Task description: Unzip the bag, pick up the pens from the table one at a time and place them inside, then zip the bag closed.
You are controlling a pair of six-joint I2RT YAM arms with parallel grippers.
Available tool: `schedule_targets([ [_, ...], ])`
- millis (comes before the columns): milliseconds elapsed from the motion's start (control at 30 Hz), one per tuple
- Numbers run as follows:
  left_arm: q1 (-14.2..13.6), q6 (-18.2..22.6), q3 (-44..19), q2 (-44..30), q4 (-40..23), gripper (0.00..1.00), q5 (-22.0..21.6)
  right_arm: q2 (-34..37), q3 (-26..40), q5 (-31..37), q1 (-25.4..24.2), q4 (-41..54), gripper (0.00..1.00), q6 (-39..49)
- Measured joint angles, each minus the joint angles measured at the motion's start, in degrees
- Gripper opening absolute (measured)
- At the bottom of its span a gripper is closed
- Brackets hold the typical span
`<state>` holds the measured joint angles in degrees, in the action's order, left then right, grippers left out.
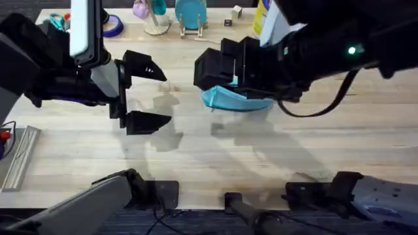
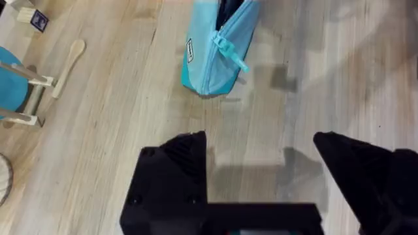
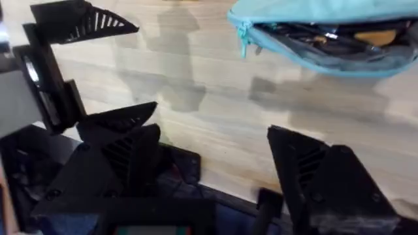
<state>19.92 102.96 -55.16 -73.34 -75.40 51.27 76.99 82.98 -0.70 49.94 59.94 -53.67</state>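
The light blue pencil pouch (image 1: 232, 99) lies on the pale wooden desk (image 1: 215, 153), a little toward 1 o'clock from the middle of the overhead view, partly under the right arm. In the right wrist view its zipper is open, and dark pens (image 3: 313, 36) and something yellow show inside the pouch (image 3: 326, 32). The right claw (image 3: 215, 163) hangs high above the pouch with its fingers spread wide, holding nothing. The left claw (image 1: 147, 94) sits at about 9 o'clock from the pouch, near it but apart, wide open and empty. In the left wrist view a pale wooden spoon (image 2: 68, 65) lies on the desk beside a blue dish (image 2: 13, 88) in a wooden stand.
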Motion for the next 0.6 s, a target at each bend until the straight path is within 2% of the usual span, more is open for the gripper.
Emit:
schedule_targets([
  [200, 0.0, 0.0, 0.0, 0.0, 0.0, 0.993, 0.0, 1.2, 0.0, 1.0, 1.7, 0.0, 0.998, -5.8],
  [433, 0.0, 0.1, 0.0, 0.0, 0.0, 0.993, 0.0, 8.6, 0.0, 1.1, 1.8, 0.0, 0.997, -7.7],
  [600, 0.0, 0.1, 0.0, 0.0, 0.0, 0.992, 0.0, 11.3, -0.2, 2.9, 1.8, -0.5, 0.997, -9.2],
])
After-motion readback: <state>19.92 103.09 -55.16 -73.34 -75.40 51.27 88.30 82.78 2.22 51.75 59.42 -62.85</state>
